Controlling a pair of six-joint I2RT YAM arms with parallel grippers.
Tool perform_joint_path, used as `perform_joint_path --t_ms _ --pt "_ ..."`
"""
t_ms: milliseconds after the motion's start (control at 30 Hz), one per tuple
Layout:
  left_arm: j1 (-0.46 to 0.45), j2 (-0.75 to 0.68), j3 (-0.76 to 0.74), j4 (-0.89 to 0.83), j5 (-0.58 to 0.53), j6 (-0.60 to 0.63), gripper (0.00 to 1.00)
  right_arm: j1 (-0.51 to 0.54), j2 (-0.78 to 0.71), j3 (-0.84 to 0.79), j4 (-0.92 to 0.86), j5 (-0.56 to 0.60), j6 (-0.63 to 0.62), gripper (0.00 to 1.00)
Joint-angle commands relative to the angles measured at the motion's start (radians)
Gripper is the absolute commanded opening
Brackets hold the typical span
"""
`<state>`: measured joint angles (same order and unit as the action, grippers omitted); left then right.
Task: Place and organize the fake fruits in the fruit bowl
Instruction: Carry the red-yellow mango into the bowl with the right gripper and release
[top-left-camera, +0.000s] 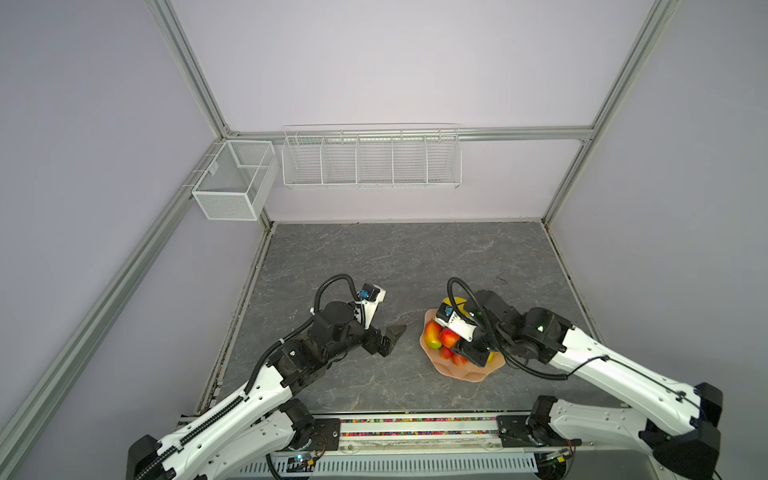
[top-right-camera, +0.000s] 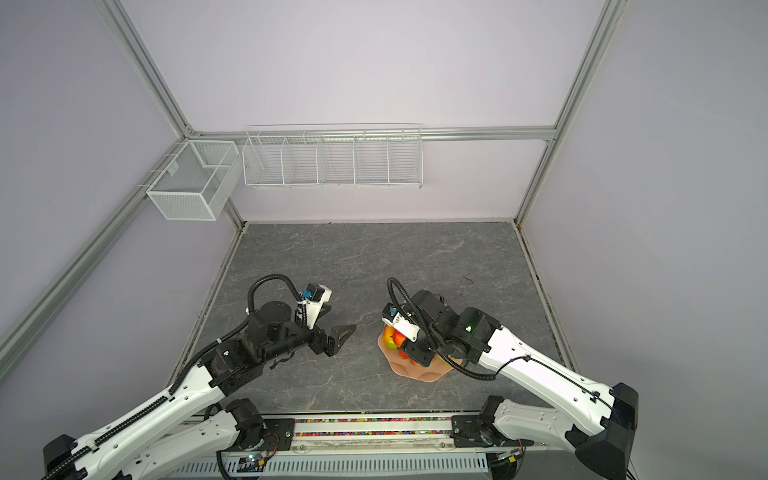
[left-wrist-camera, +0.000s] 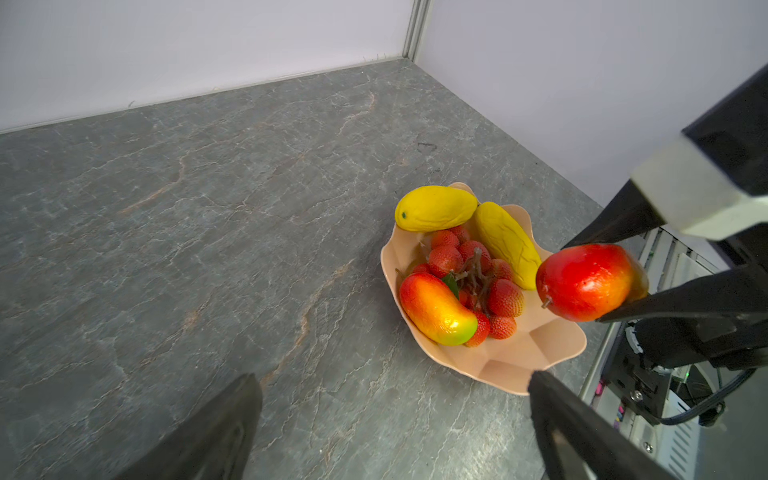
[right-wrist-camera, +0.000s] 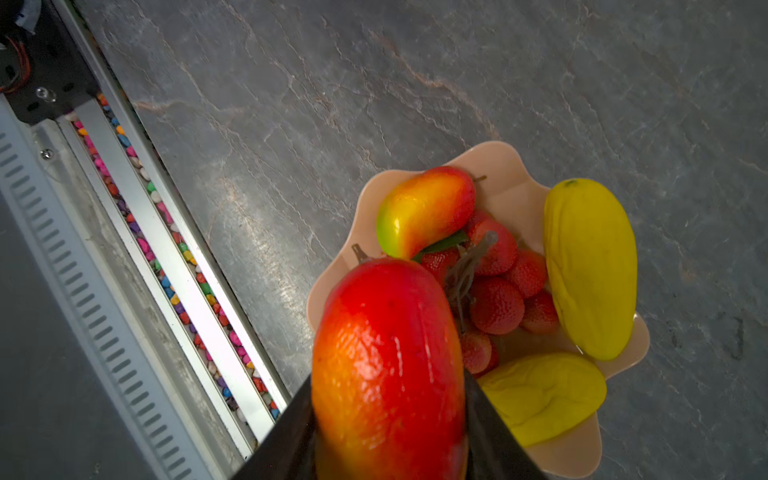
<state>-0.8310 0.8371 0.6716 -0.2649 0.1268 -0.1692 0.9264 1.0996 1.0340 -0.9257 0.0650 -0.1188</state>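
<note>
The right gripper (right-wrist-camera: 388, 424) clasps a red mango (right-wrist-camera: 386, 365) above the peach bowl (left-wrist-camera: 511, 365); the left gripper (top-left-camera: 392, 338), spread wide, waits beside the bowl on grey marbled tabletop (top-left-camera: 374, 257), lilac walls (top-left-camera: 395, 62) around.

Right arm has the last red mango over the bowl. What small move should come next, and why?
Probably lower the held mango a little into the bare part of the bowl and open the right gripper. The other fruits already lie inside, and that near side looks free; the left gripper is open and clear.
</note>
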Motion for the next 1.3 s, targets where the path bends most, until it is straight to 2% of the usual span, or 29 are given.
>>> perform_joint_path --t_ms 0,100,400,567,700,833,967,1100,1200,1267 --pt "0.004 0.020 0.041 0.065 0.109 0.012 0.99 0.006 0.039 -0.029 -0.049 0.004 0.028 0.49" --pt "0.004 0.043 0.030 0.077 0.173 0.012 0.99 0.008 0.116 -0.017 -0.061 -0.029 0.009 0.49" --pt "0.004 0.087 0.049 0.073 0.129 0.003 0.99 0.006 0.316 0.024 -0.098 -0.045 -0.004 0.50" --pt "0.004 0.112 0.058 0.070 0.128 -0.001 0.99 0.006 0.367 0.034 -0.109 -0.047 -0.005 0.51" --pt "0.003 0.104 0.059 0.069 0.125 0.003 0.99 0.006 0.361 0.034 -0.108 -0.051 -0.008 0.61" --pt "0.003 0.098 0.060 0.061 0.123 0.011 0.99 0.006 0.337 0.030 -0.105 -0.053 -0.009 0.77" --pt "0.004 0.090 0.071 0.057 0.112 0.013 0.99 0.007 0.304 0.056 -0.136 -0.046 -0.008 0.79" --pt "0.004 0.081 0.103 0.028 0.022 0.063 0.99 0.007 0.217 0.122 -0.201 -0.014 -0.026 0.85" --pt "0.019 0.098 0.124 0.024 -0.131 0.104 0.99 0.005 0.112 0.154 -0.196 -0.007 -0.052 0.92" --pt "0.071 0.129 0.132 0.051 -0.213 0.097 0.99 -0.008 0.049 0.156 -0.145 0.024 -0.066 0.98"
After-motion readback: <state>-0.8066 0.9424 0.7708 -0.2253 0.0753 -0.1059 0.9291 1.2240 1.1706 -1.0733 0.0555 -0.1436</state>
